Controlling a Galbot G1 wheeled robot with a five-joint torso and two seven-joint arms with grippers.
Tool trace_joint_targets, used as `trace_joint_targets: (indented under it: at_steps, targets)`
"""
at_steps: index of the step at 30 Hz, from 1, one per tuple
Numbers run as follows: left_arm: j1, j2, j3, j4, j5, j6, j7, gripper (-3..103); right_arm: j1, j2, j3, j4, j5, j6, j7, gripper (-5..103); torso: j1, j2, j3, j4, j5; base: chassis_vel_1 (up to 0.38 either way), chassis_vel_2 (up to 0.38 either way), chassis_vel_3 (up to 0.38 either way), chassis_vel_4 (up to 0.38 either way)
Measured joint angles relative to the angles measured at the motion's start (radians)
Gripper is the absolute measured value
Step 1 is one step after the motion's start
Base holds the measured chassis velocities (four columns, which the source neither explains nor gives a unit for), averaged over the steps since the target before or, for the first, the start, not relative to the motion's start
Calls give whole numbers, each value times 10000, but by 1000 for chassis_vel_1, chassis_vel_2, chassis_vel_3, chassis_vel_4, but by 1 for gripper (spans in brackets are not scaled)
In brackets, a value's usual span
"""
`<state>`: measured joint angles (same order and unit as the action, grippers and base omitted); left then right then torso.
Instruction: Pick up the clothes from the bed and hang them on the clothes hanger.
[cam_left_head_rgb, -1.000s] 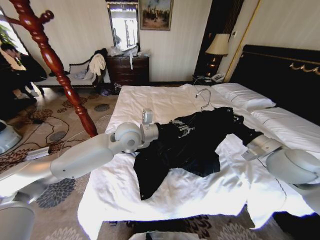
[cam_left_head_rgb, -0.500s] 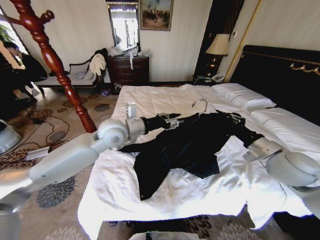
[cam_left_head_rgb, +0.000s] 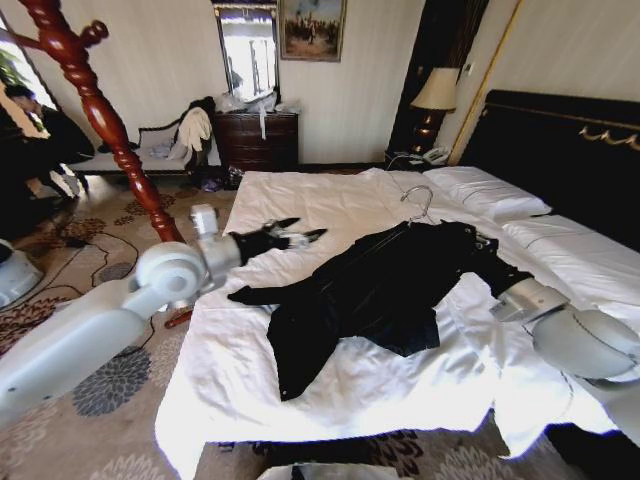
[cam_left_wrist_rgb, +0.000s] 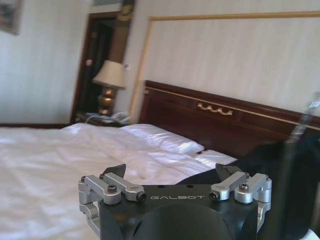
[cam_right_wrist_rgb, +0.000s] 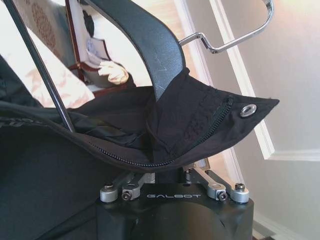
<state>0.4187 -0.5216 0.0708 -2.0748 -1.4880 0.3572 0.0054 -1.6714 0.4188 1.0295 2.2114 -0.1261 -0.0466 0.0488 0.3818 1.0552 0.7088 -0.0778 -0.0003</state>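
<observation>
coat stand (cam_left_head_rgb: 105, 125): reddish-brown turned post at far left, standing on the patterned carpet beside the bed; not touched by either arm

left gripper (cam_left_head_rgb: 298, 236): spread wide and holding nothing, hanging over bare white sheet near the bed's left edge; a second ago it sat against the black fabric, half a second ago it was already sliding off, now it is well clear; left wrist view shows its fingers (cam_left_wrist_rgb: 114, 174) parted with the sheet and pillows beyond

bed (cam_left_head_rgb: 330, 385): white sheets, pillows at the far right under the black headboard with gold ornament

clothes (cam_left_head_rgb: 375, 290): black coat lying across the middle of the bed, one sleeve trailing toward the left gripper, hem drooping toward the near edge; collar end lifted at the right

clothes hanger (cam_left_head_rgb: 421, 204): silver hook standing up above the collar; it sat slightly higher and further left a second ago; right wrist view shows the black shoulder arm of the hanger (cam_right_wrist_rgb: 145, 37) inside the zippered collar

right gripper (cam_right_wrist_rgb: 172, 187): at the collar, right of centre, under folds of coat; nearly closed; cannot tell whether it grips cloth or hanger

judgement: left arm has let go and backed away, so the coat seems seated on the hanger; lifting and hanging not yet done
</observation>
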Motion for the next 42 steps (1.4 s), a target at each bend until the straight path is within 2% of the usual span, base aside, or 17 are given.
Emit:
trace_joint_targets:
  at_steps: [3, 5, 6, 10, 12, 16, 17, 19, 20, 22, 23, 24, 27, 30, 33, 36, 42]
  targets:
    - [455, 75, -256, 178, 132, 1, 112, 100, -26, 0, 42, 130, 109, 7, 37, 20, 0, 0, 0, -3, 0, 0, 0, 0, 0]
    - [1035, 235, -409, 490, 863, -39, 541, 100, -22, -3, 120, 368, 142, 8, 80, 20, 0, 0, 0, -3, -1, 0, 0, 0, 0]
    - [1035, 235, -409, 490, 863, -39, 541, 100, -22, -3, 120, 368, 142, 8, 80, 20, 0, 0, 0, -3, -1, 0, 0, 0, 0]
    - [1589, 385, -384, 962, 1760, -208, 1205, 100, -24, 21, 126, 487, 260, 72, 130, 20, 0, 0, 0, 0, 1, 0, 0, 0, 0]
    - [1617, 370, -314, 1082, 1831, -216, 1317, 100, -26, 26, 112, 456, 238, 154, 136, 20, 0, 0, 0, 0, 3, 0, 0, 0, 0]
    - [1174, -50, 410, 1982, 2094, -315, 2036, 100, -17, 37, 35, 314, 197, 431, 149, 20, 1, 0, 0, -3, 3, 0, 0, 0, 0]
    - [1174, -50, 410, 1982, 2094, -315, 2036, 100, -17, 37, 35, 314, 197, 431, 149, 20, 1, 0, 0, -3, 3, 0, 0, 0, 0]
    - [751, -459, 1024, 2813, 2353, -603, 3029, 100, -48, 53, 42, 343, 151, 474, 152, 20, 1, 0, 0, -4, 5, 0, 0, 0, 0]
    - [751, -459, 1024, 2813, 2353, -603, 3029, 100, -48, 53, 42, 343, 151, 474, 152, 20, 1, 0, 0, -4, 5, 0, 0, 0, 0]
    - [447, -824, 1599, 3720, 3003, -1095, 4224, 100, -118, 83, 141, 566, 118, 441, 152, 20, 2, -1, 1, -5, 1, 0, 0, 0, 0]
    - [384, -924, 1736, 3961, 3160, -1217, 4550, 100, -127, 95, 166, 633, 117, 421, 152, 20, 1, -1, 1, -4, 1, 0, 0, 0, 0]
    - [384, -924, 1736, 3961, 3160, -1217, 4550, 100, -127, 95, 166, 633, 117, 421, 152, 20, 1, -1, 1, -4, 1, 0, 0, 0, 0]
    - [60, -1433, 2149, 4897, 3799, -1594, 5561, 100, -163, 114, 203, 787, 112, 347, 149, 20, 1, -1, 1, 2, 1, 0, 0, 0, 0]
    - [-184, -1737, 2257, 5301, 4011, -1713, 5794, 100, -188, 116, 210, 800, 103, 328, 146, 20, 2, -2, 1, -1, 4, 0, 0, 0, 0]
    - [-885, -2529, 2440, 6259, 4111, -1839, 6143, 100, -240, 125, 245, 812, 25, 325, 141, 20, 2, -1, 1, -3, 5, 0, 0, 0, 0]
    - [-1248, -2880, 2596, 6683, 4053, -1855, 6325, 100, -285, 129, 280, 823, -22, 328, 139, 20, 2, -1, 1, -4, 5, 0, 0, 0, 0]
    - [-2434, -4023, 3517, 8042, 3864, -1902, 6934, 100, -313, 164, 319, 823, -165, 387, 136, 20, 2, -1, 1, -5, 4, 0, 0, 0, 0]
